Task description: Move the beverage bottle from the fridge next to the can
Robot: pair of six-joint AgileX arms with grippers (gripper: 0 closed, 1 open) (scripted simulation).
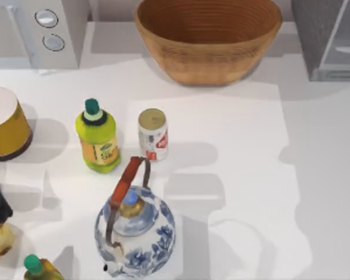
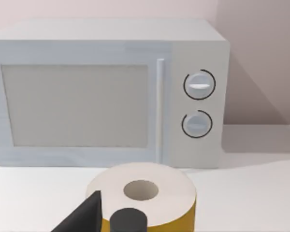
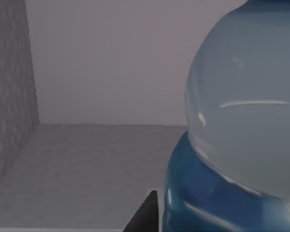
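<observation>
Fridge [image 3: 87, 164] floor (bottle [image 3: 241, 121] close)

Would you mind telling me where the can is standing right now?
In the top view, the can stands upright left of the table's centre, just right of the yellow-green bottle, behind the blue-and-white teapot and in front of the wooden bowl.

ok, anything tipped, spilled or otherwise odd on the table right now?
Nothing stands out. The can, green bottle and teapot stand upright, with no spills. The beverage bottle sits close to the right wrist camera, inside the fridge.
</observation>
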